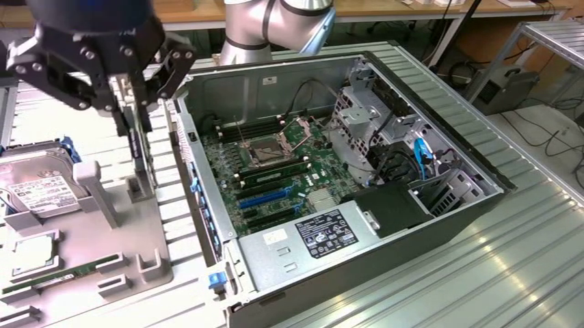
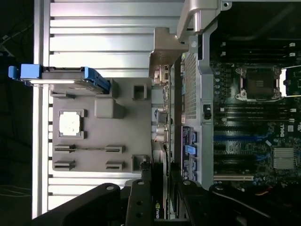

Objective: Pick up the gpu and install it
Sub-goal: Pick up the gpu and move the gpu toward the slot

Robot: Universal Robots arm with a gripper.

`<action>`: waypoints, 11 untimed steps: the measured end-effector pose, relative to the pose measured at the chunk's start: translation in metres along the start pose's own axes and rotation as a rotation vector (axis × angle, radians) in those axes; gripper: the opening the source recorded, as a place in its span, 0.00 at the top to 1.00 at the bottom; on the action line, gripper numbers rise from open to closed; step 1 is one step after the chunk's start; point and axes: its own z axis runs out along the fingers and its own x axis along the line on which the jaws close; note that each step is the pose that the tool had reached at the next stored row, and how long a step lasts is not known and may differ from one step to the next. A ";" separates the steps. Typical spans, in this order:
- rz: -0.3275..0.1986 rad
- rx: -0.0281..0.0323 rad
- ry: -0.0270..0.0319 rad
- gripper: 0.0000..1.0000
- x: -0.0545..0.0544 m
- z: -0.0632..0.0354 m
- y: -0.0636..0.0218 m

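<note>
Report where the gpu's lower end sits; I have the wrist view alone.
Observer: The gpu hangs upright below the end effector, its lower end in the air between the holder tray and the case.
Operator: Describe the hard drive's face.
Observer: The hard drive shows a white label facing up, on the exterior view's left of the gpu.
Operator: Say what sits in the case past the expansion slots.
Observer: A silver power supply with a label on top.
</note>
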 end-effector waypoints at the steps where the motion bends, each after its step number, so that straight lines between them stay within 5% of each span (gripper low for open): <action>1: 0.000 -0.0002 0.0021 0.74 -0.003 -0.0040 0.0000; 4: 0.000 -0.0016 0.0099 0.74 -0.015 -0.0160 0.0005; 6: 0.001 -0.0054 0.0196 0.74 -0.032 -0.0242 0.0010; 11: 0.002 -0.0070 0.0329 0.74 -0.059 -0.0249 0.0010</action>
